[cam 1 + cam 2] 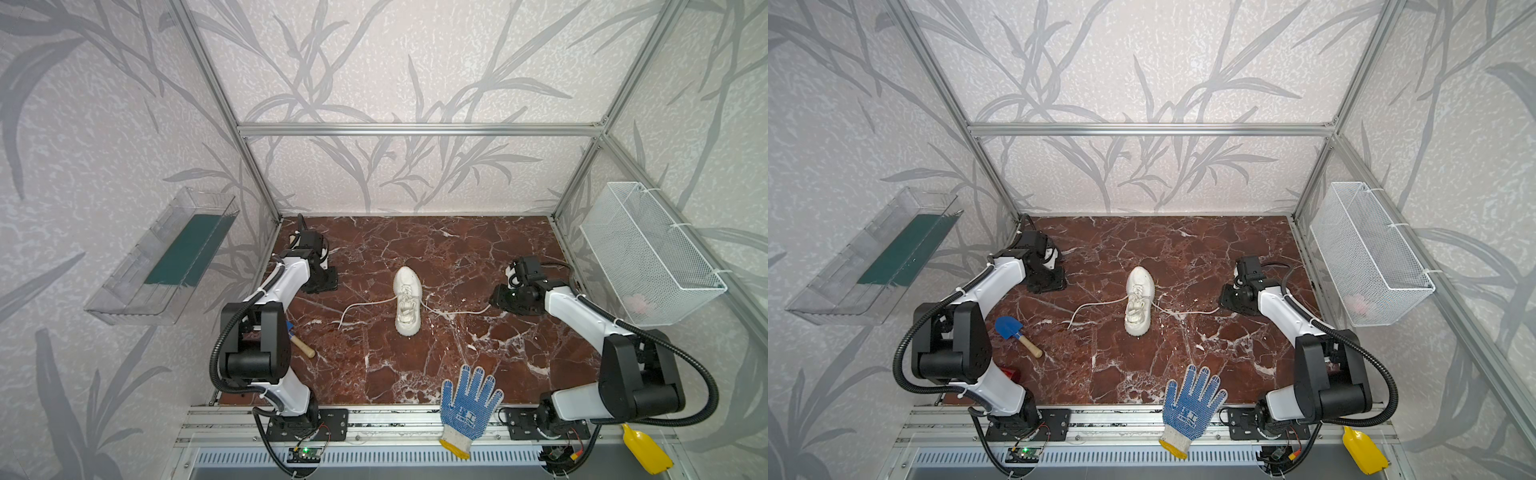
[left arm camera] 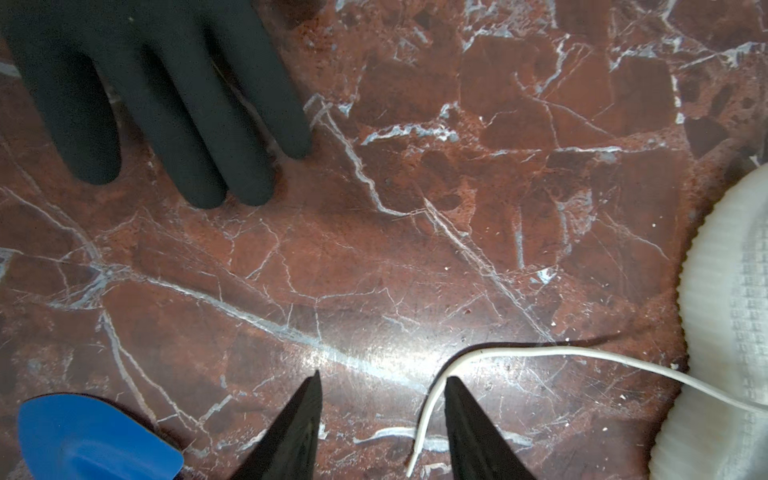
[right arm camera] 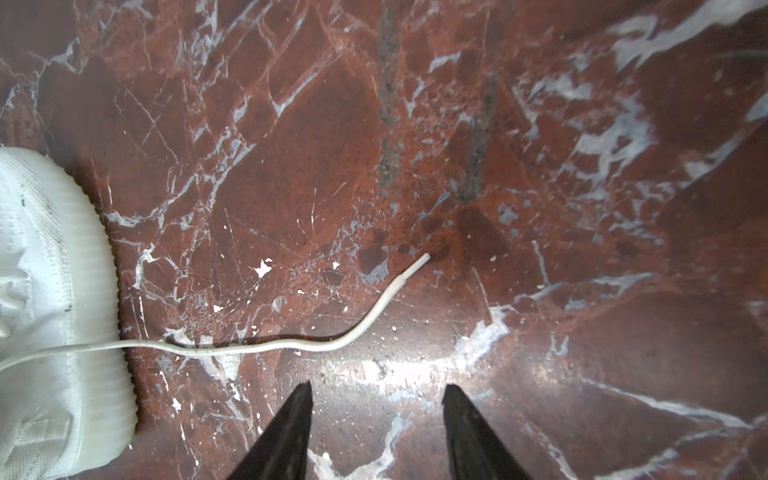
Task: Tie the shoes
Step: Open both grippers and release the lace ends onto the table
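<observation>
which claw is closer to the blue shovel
Left. The left claw sits on the same side of the shoe as the blue shovel, whose blade shows in its wrist view. The right claw is beyond the shoe, on the opposite side.

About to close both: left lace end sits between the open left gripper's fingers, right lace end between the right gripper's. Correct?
No: the right wrist view shows the right lace end lying beyond the open right gripper, outside its gap. The left gripper doesn't have the left lace end between its fingers either.
</observation>
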